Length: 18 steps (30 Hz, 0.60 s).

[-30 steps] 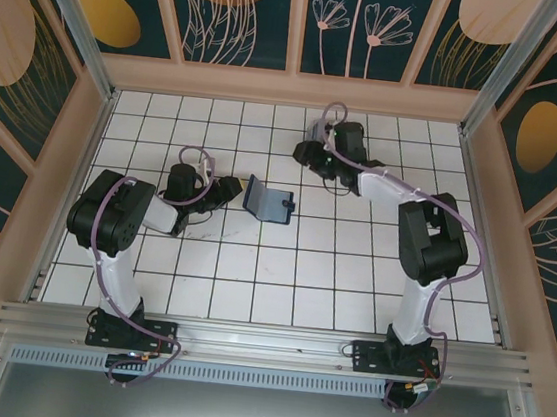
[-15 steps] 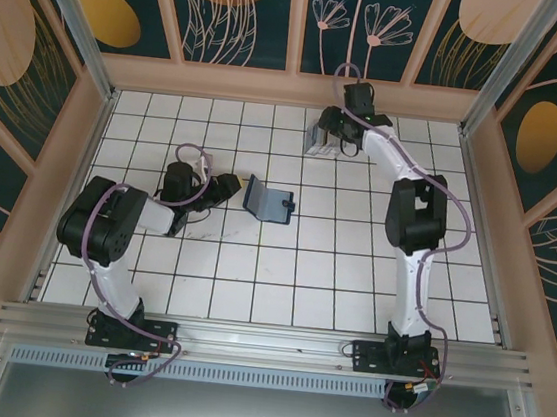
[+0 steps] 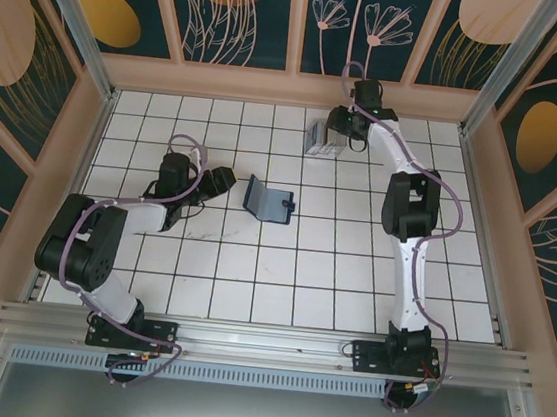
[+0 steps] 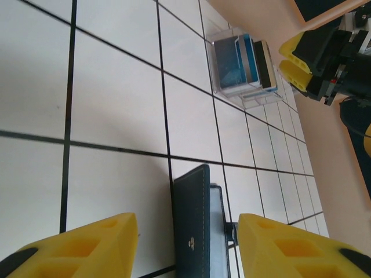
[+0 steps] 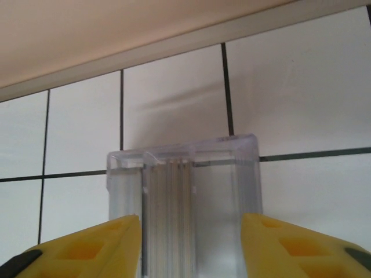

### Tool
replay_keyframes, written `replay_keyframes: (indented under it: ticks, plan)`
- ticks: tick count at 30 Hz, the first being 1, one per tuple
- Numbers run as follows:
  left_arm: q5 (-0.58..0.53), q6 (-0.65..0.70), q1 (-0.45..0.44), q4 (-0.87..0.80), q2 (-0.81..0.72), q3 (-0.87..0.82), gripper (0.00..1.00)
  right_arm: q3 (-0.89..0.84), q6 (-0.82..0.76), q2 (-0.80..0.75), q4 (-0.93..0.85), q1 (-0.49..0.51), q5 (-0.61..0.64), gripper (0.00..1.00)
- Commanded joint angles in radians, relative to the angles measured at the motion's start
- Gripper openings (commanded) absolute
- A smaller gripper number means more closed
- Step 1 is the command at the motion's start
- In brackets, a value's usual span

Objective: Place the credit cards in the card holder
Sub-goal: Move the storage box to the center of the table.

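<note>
The credit cards [image 5: 171, 220] stand on edge in a clear plastic box [image 3: 321, 138] at the back of the tiled floor, also seen as the box [image 4: 240, 65] in the left wrist view. My right gripper [image 3: 340, 127] hangs over it, open, its yellow fingers [image 5: 87, 249] on either side of the box [image 5: 232, 191], touching nothing. The card holder [image 3: 267, 199], dark navy with a lighter blue inner face, stands half open in the middle. My left gripper [image 3: 219, 180] is open just left of it, and the card holder [image 4: 193, 226] lies ahead between its fingers [image 4: 87, 246].
The beige back wall [image 3: 292, 89] runs right behind the clear box. Side walls [image 3: 66, 174] close in the white tiled floor [image 3: 280, 279]. The right gripper [image 4: 310, 58] shows beside the box in the left wrist view.
The right arm swung from mid-floor out to the back and now hovers over the clear box. The left arm rose a little beside the card holder. The card holder has not moved.
</note>
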Motion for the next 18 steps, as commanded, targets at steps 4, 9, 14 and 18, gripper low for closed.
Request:
replay_keyframes:
  ticks: [4,9,14,18]
  plan:
    - [-0.047,0.050,0.005,-0.074,-0.024,0.017,0.50,-0.003,-0.012,0.023,-0.062,0.005,-0.019,0.45]
    - [-0.048,0.039,0.005,-0.064,-0.031,0.002,0.50,-0.061,-0.018,-0.033,-0.042,0.006,0.041,0.44]
    - [-0.057,0.041,0.004,-0.076,-0.053,-0.008,0.50,-0.079,-0.034,-0.092,-0.033,-0.006,0.056,0.43]
    - [-0.063,0.042,0.004,-0.087,-0.062,-0.008,0.50,-0.100,-0.031,-0.123,-0.014,-0.030,0.044,0.39]
